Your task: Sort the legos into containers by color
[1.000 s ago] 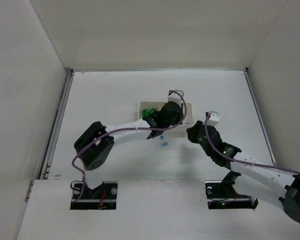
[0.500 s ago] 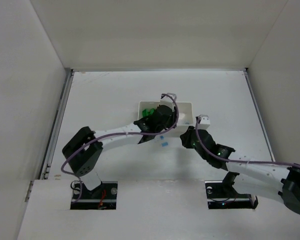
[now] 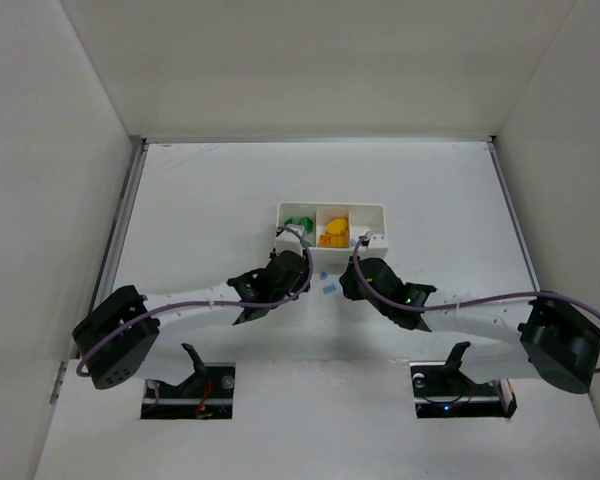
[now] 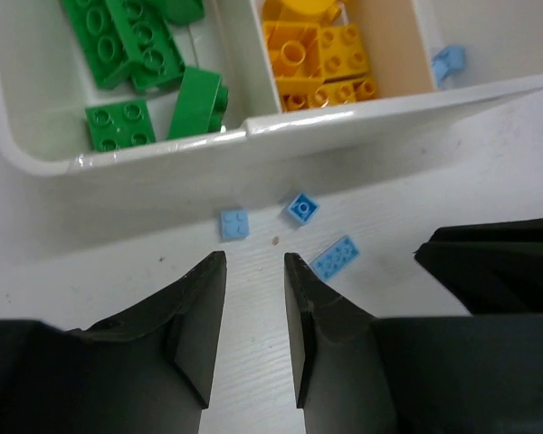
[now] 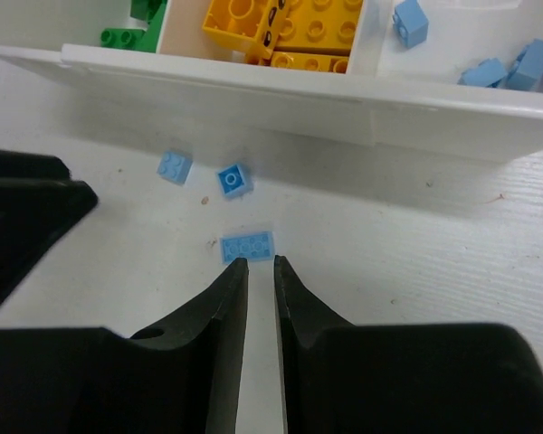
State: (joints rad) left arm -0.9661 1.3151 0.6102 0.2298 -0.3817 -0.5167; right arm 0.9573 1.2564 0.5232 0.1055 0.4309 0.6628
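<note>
Right now, at the left of the scene, my left claw [image 4: 253,264] hangs low over the tabletop [image 4: 81,271]. Its fingers are apart and empty, pointing at the near wall of the white tray [image 4: 362,116]. The tray's left compartment holds the green bricks [image 4: 131,41], the middle one the yellow-orange bricks [image 4: 326,54], and the right one a few light blue bricks [image 5: 486,72].

Three more light blue pieces lie loose on the tabletop, just near of that wall. A flat square plate [image 4: 234,223] is leftmost, a one-stud piece [image 4: 301,207] sits beside it, and a longer plate [image 4: 336,256] lies nearest the arms, to the right.

My right claw [image 5: 258,265] has its fingers only a narrow slit apart and grips nothing. Its tips are just short of the longer plate.

I judge these pieces to be nearly weightless, stiff and slick, and thin enough to skid or flip under an off-centre squeeze. I would open the right claw wider, drop the tips close to the tabletop, and pinch the longer plate across its two long edges at mid-length.
</note>
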